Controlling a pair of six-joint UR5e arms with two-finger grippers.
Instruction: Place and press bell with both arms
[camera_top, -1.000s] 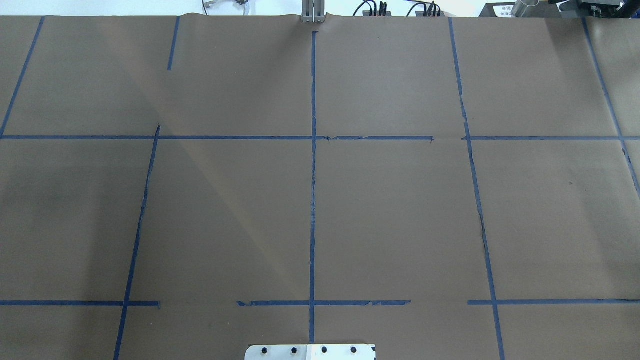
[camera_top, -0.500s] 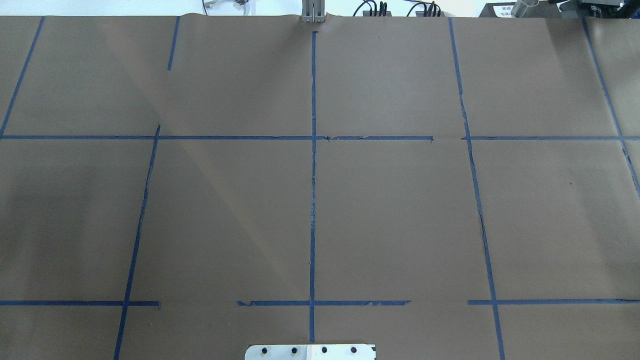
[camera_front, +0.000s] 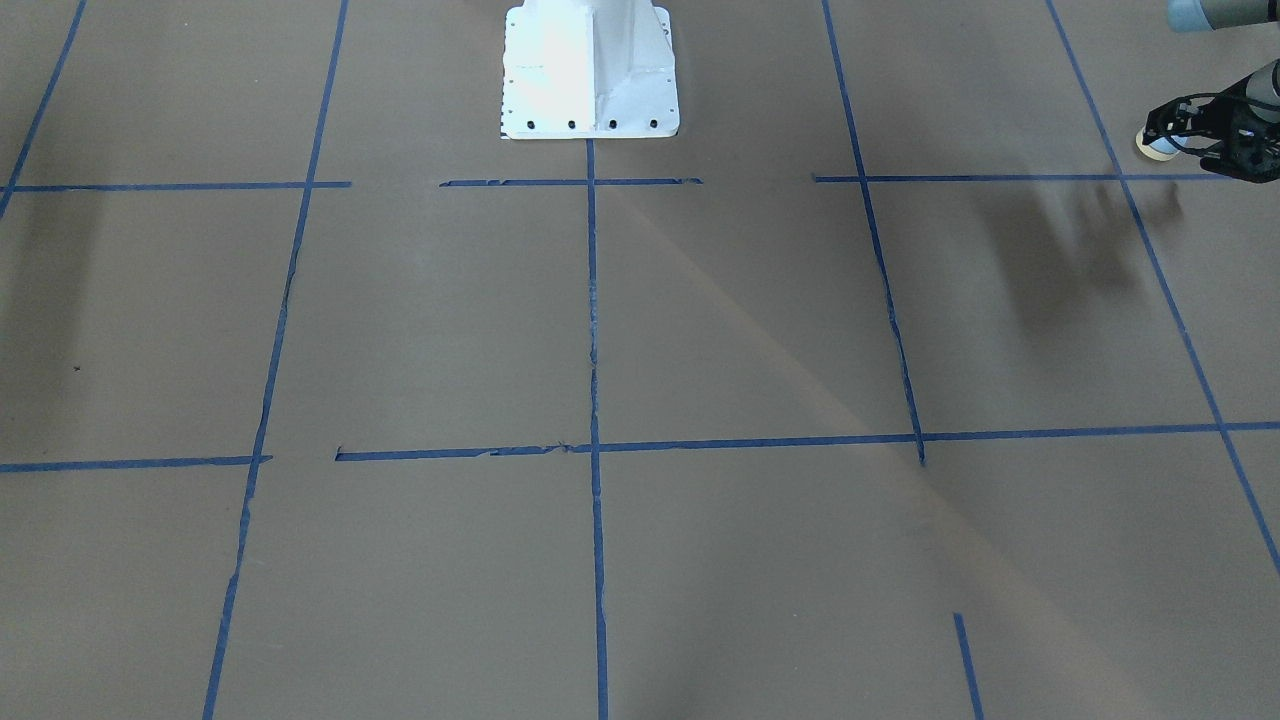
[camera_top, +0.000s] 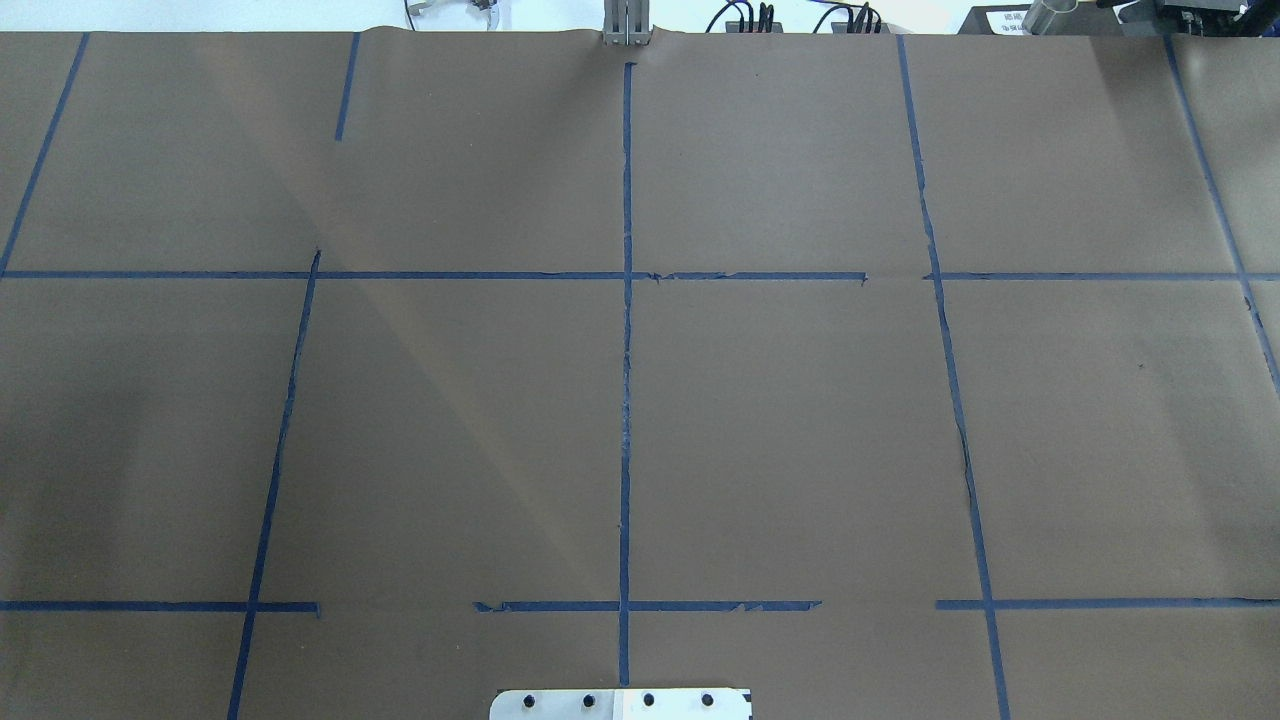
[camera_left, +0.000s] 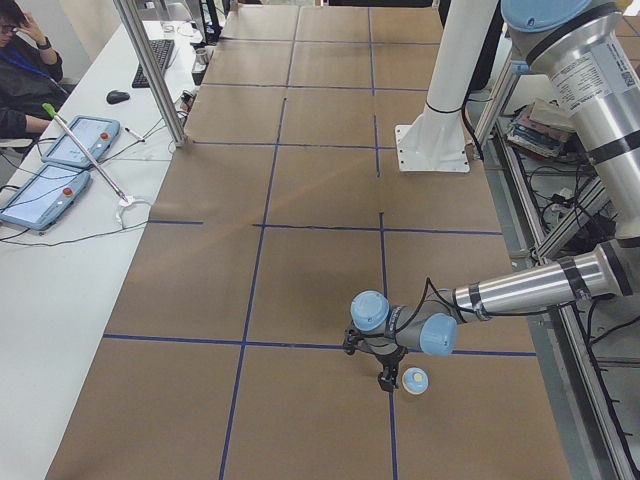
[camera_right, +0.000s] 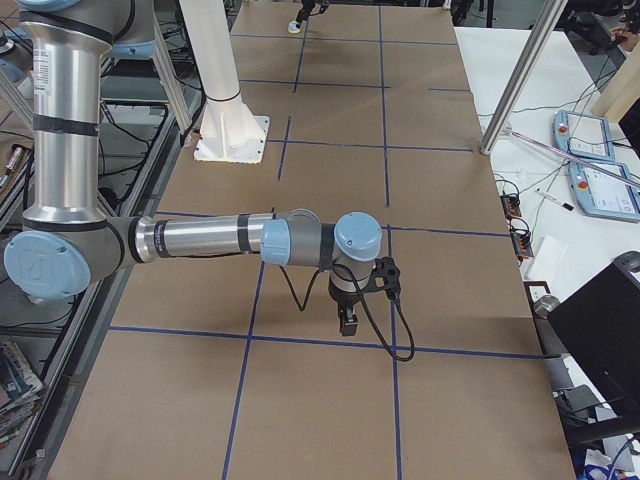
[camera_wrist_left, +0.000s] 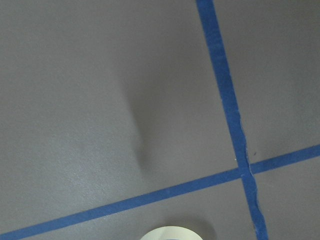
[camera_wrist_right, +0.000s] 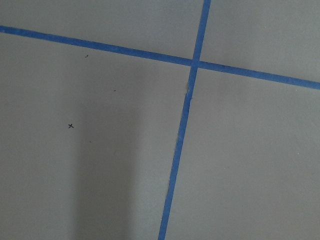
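Bell (camera_left: 415, 380) just beside L gripper (camera_left: 386, 377)

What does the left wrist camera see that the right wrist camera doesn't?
Only the left wrist view shows the bell: a cream curved edge of it peeks in at the bottom of the frame. Only the right wrist view shows a small black x mark on the brown table cover. Both show that cover, two crossing lines of blue tape and a soft shadow.
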